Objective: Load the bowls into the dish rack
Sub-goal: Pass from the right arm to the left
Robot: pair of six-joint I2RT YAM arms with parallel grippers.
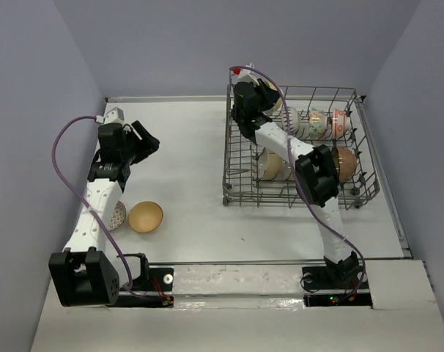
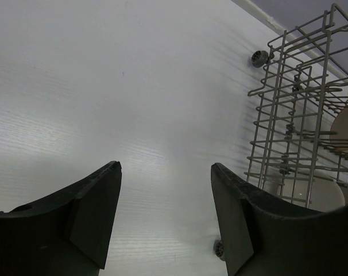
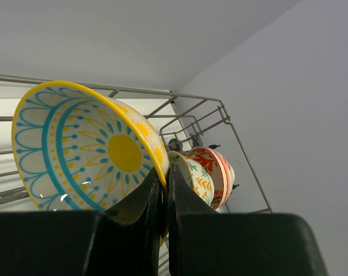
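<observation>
One yellow-centred bowl (image 3: 88, 149), rim in right fingers (image 3: 185, 201), unclear overhead

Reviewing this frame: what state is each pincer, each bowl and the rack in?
Left pincer: open, empty, over the table.
Right pincer: shut on the rim of the yellow bowl.
Yellow bowl: held, tilted on edge.
Tan bowl: upright on the table, outside the rack.
Patterned bowl: on the table, partly hidden.
Dish rack: holds several bowls on edge.
</observation>
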